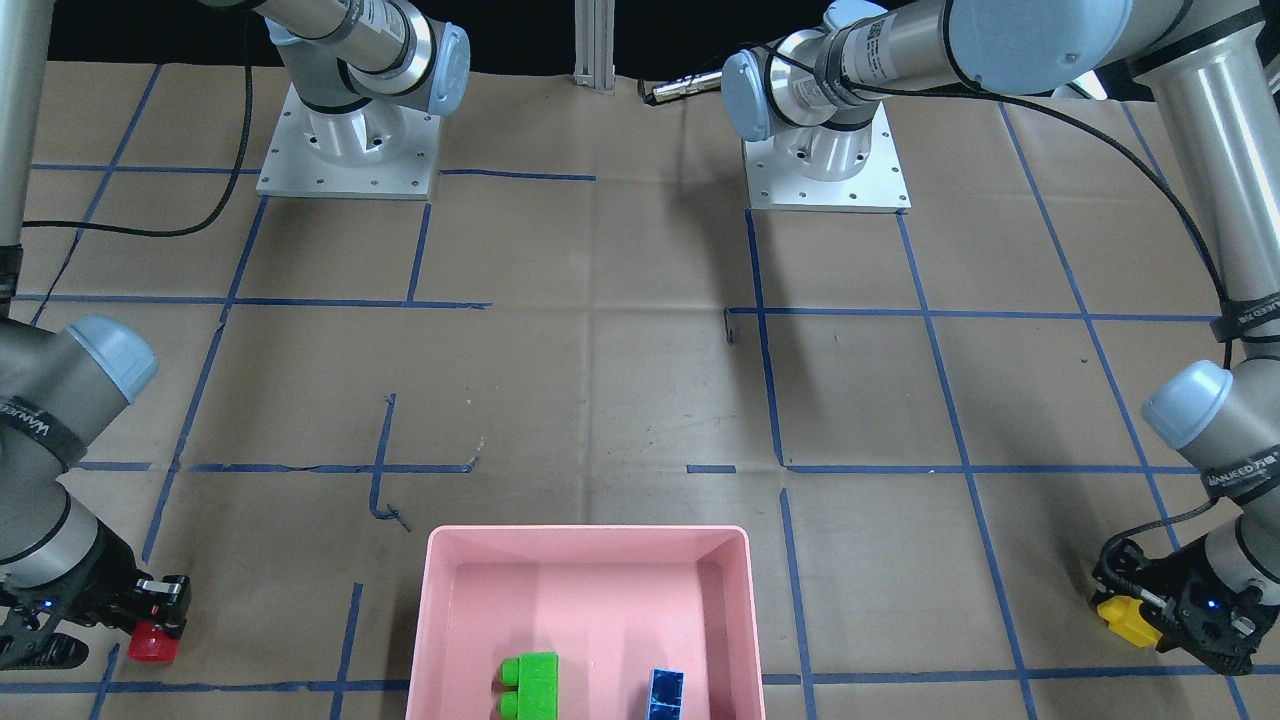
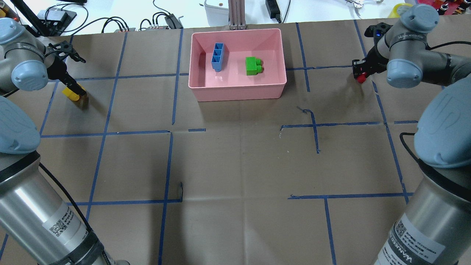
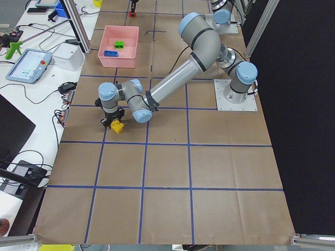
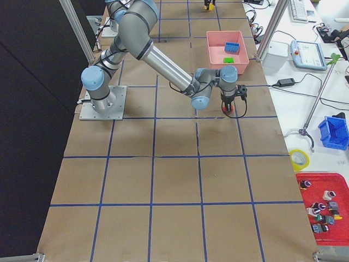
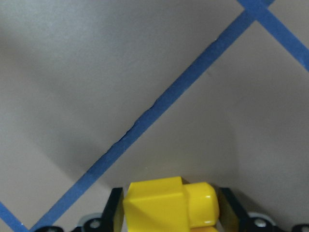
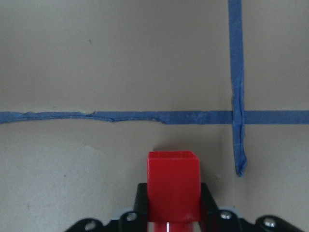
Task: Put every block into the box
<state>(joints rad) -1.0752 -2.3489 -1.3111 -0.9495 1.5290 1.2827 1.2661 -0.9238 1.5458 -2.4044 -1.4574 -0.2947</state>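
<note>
Jaws of the left gripper (image 2: 70, 88) pinch the yellow block (image 2: 71, 95), well left of the box (image 2: 237, 89). Inside the box lie the blue block (image 2: 217, 56) and the green block (image 2: 253, 66), apart. Well right of it, the right gripper (image 2: 358, 71) clamps the red block (image 2: 362, 78).

Inside the box (image 2: 237, 92), the blue block (image 2: 217, 57) and green block (image 2: 252, 66) leave floor between them
</note>
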